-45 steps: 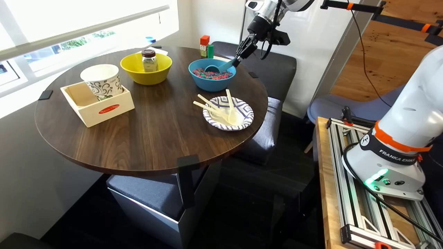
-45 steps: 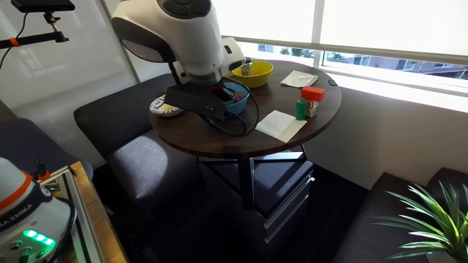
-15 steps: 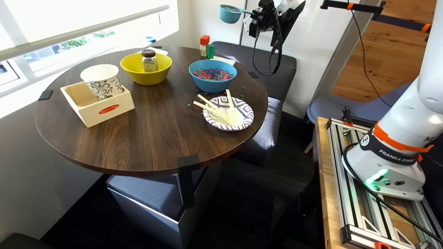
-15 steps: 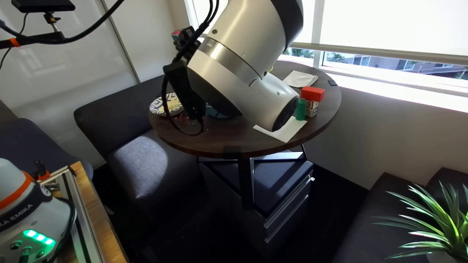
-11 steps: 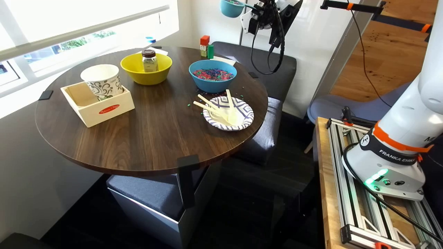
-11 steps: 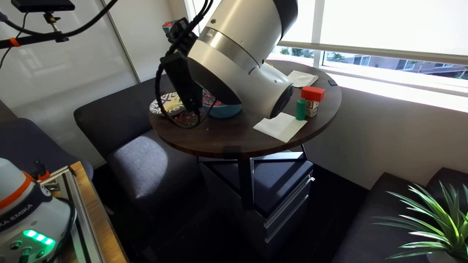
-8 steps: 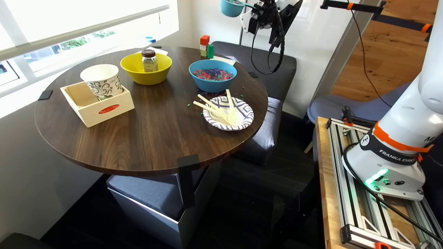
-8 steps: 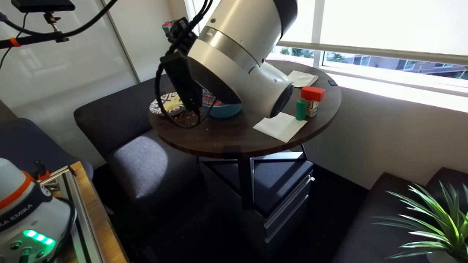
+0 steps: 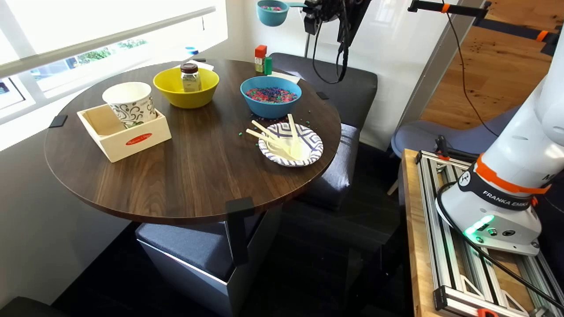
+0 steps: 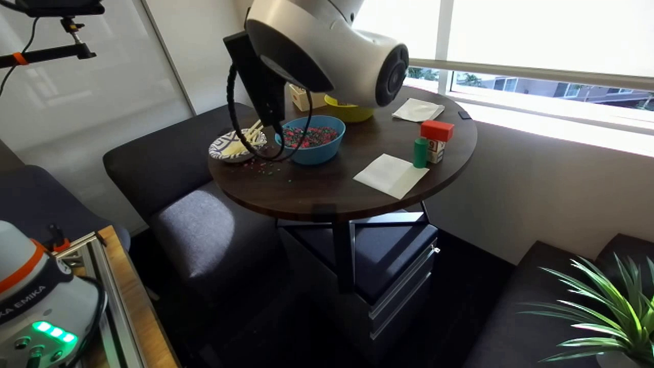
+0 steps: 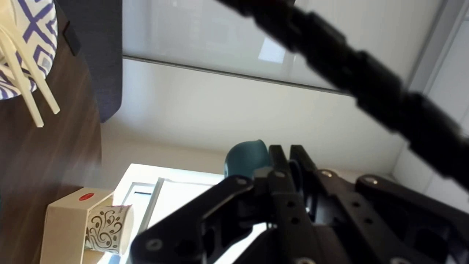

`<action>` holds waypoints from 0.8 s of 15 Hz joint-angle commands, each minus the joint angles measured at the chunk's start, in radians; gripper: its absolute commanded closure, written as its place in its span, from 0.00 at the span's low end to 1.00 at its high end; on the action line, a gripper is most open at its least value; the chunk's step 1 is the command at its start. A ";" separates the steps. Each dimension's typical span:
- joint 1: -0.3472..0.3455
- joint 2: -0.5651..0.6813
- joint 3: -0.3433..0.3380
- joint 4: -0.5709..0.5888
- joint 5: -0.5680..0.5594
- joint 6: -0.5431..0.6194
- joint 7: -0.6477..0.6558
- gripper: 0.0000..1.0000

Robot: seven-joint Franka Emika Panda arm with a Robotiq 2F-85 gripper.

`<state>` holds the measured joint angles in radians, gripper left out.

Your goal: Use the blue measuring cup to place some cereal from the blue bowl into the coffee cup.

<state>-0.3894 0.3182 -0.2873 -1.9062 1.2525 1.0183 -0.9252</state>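
Observation:
My gripper (image 9: 307,6) is shut on the handle of the light-blue measuring cup (image 9: 271,18) and holds it high above the back of the table. The cup looks level, with cereal pieces in it. In the wrist view the cup (image 11: 246,159) sits left of my gripper (image 11: 287,148), the fingers close together with the handle between. The blue bowl (image 9: 269,110), also in an exterior view (image 10: 321,155), holds reddish, multicoloured cereal (image 9: 269,94). The white patterned coffee cup (image 9: 132,112) stands in a wooden box; it shows in the wrist view (image 11: 105,229).
The wooden box (image 9: 142,144) is at the table's left. A yellow bowl (image 9: 187,100) with a jar (image 9: 191,79) stands between it and the blue bowl. A patterned plate (image 9: 313,141) with pale utensils is in front. Spilled pieces (image 10: 263,167), napkins (image 10: 391,175) and a red-topped box (image 10: 437,132) lie around.
The measuring cup has been lifted out of the blue bowl carrying cereal, and pieces have spilled on the table. In the last half second gripper and cup moved left in an exterior view.

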 commanded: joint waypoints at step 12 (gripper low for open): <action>0.123 -0.092 0.046 0.082 0.038 0.237 0.330 0.98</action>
<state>-0.2881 0.2544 -0.2426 -1.8023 1.2738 1.1503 -0.6462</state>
